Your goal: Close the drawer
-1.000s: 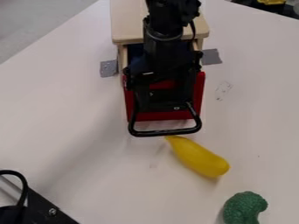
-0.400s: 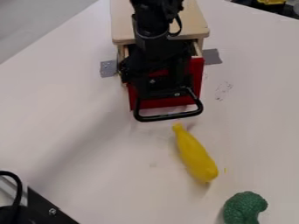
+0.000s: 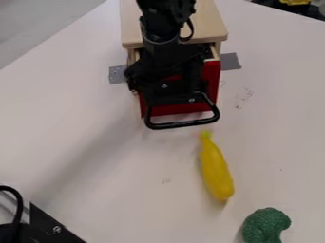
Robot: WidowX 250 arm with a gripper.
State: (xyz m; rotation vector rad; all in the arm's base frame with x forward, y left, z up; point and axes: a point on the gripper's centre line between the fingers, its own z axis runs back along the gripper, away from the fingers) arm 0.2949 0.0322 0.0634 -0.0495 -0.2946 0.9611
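Gripper (image 3: pixel 170 92) upper centre, at red drawer (image 3: pixel 211 78) | apart/together: we can't tell | drawer partly out | yellow toy (image 3: pixel 215 171) lower centre-right

The black robot arm (image 3: pixel 166 61) is over the red drawer (image 3: pixel 211 78), which is partly open. A yellow toy (image 3: pixel 216 173) and a bumpy green toy (image 3: pixel 265 223) lie on the white table (image 3: pixel 82 142).
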